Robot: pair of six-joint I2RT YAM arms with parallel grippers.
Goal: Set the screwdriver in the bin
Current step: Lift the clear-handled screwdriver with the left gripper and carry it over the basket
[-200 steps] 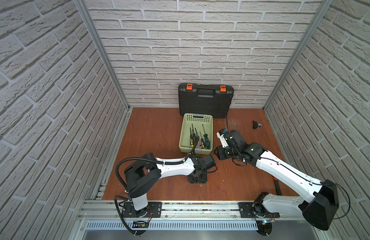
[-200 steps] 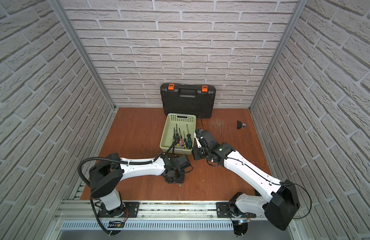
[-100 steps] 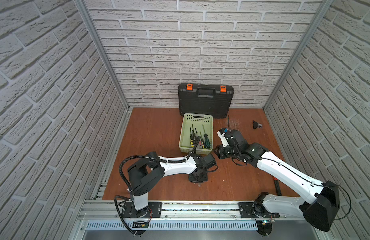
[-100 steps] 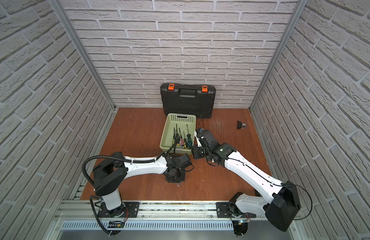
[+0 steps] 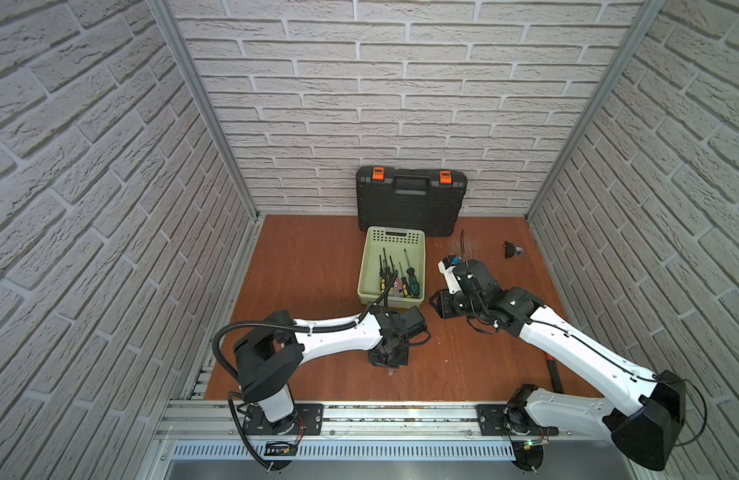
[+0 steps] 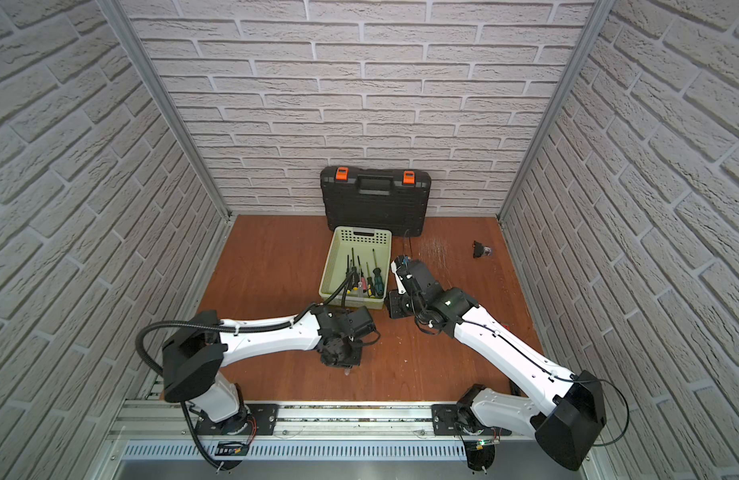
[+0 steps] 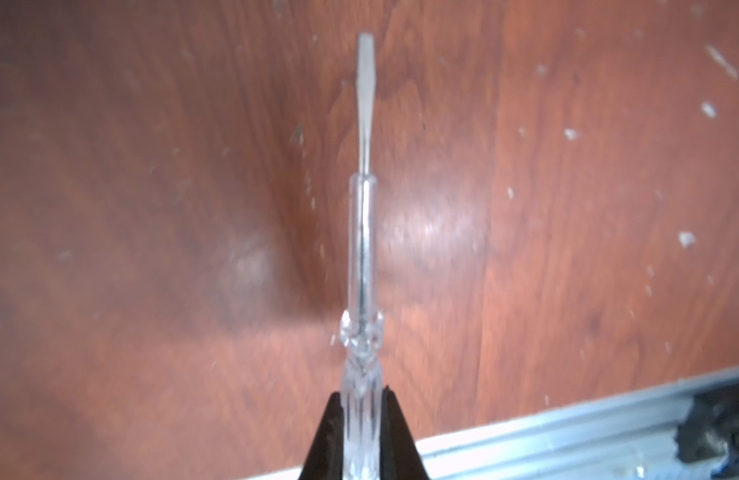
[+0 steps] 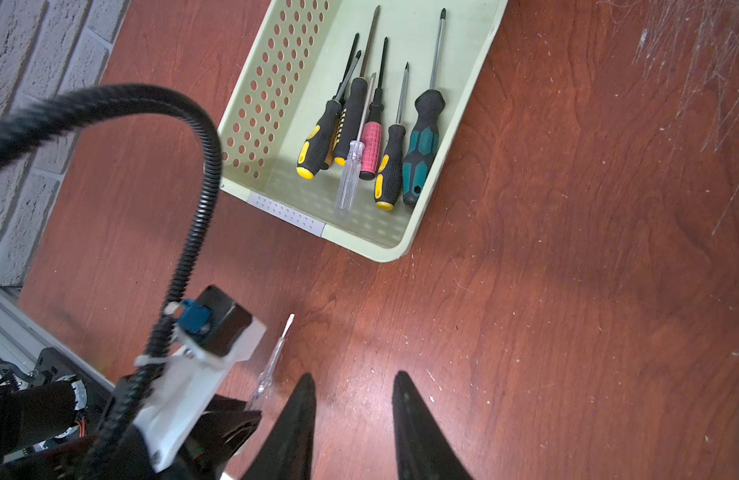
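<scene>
Your left gripper [image 7: 362, 401] is clamped on the fluted clear handle of a flat-blade screwdriver [image 7: 363, 249]. The left wrist view shows both black fingers [image 7: 324, 436] pressed against the handle, with the shaft running straight out over the wooden table [image 7: 151, 208]. Both top views hide that grip under the wrist. They show only that the gripper sits just short of the near end of the pale green bin [image 5: 364, 270], so the screwdriver is outside it. The right wrist view resolves what the top views blur: several screwdrivers [image 8: 372, 137] lying side by side in the bin, one of them clear-handled. It also shows your right gripper [image 8: 353, 384] with its fingers apart above the table. A black tool case [image 5: 411, 203] stands behind the bin.
</scene>
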